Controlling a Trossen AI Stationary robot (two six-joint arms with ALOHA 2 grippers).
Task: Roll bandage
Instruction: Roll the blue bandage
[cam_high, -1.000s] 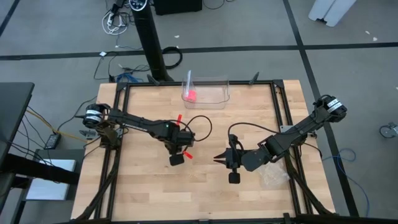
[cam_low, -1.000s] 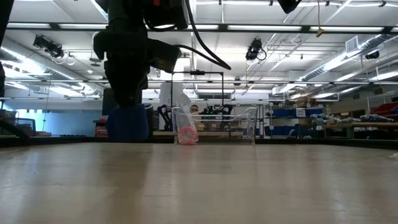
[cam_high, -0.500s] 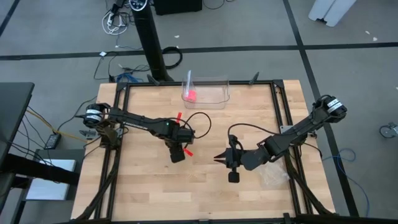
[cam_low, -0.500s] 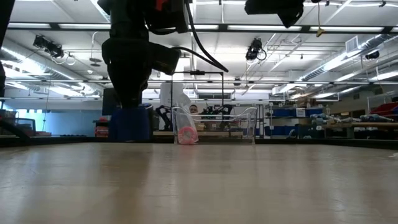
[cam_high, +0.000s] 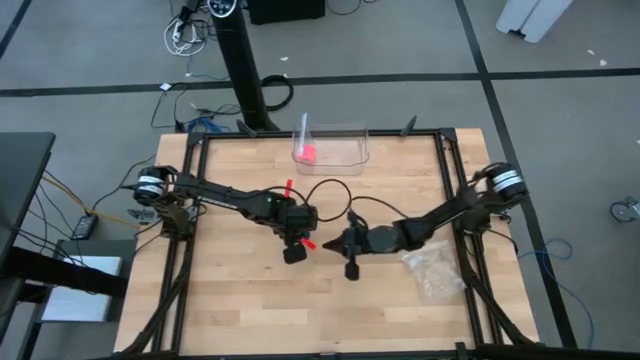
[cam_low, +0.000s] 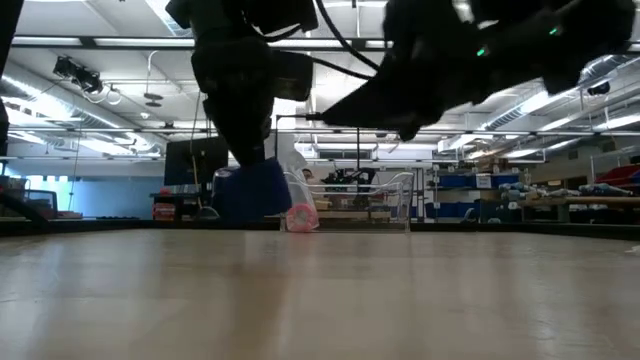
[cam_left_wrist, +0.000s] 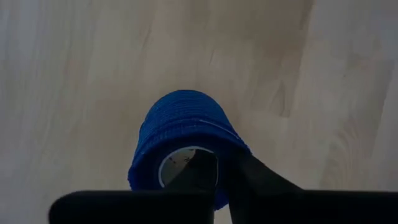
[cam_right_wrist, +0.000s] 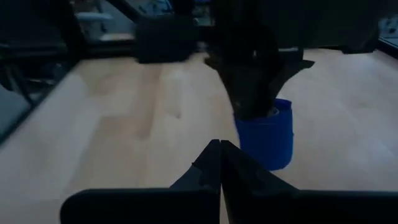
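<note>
The bandage is a small blue cylinder (cam_left_wrist: 180, 124) with a hollow core. It stands a little tilted just above or on the wooden table (cam_high: 240, 300) near its middle, and also shows in the low view (cam_low: 255, 190) and the right wrist view (cam_right_wrist: 266, 140). My left gripper (cam_high: 293, 250) comes down on it and is shut on it. My right gripper (cam_high: 327, 243) is shut and empty, just right of the roll, pointing at it (cam_right_wrist: 221, 155). My left gripper has one finger (cam_left_wrist: 199, 171) inside the roll's hollow core and the other outside, with the roll's wall (cam_left_wrist: 225, 155) at its top end pinched between them. The fingers come from above, pointing down. Whether the tilted roll's bottom touches the table, I cannot tell.
A clear plastic container (cam_high: 335, 150) with a small pink object (cam_high: 305, 152) stands at the table's far edge. A clear plastic bag (cam_high: 432, 272) lies at the right, near the right arm. Black frame rails (cam_high: 460, 230) run along the table's sides.
My right gripper has swung toward the table's left, up close to the roll, uncovering the clear bag. My left gripper has carried the roll a little toward the table's right, and the roll now stands more tilted.
</note>
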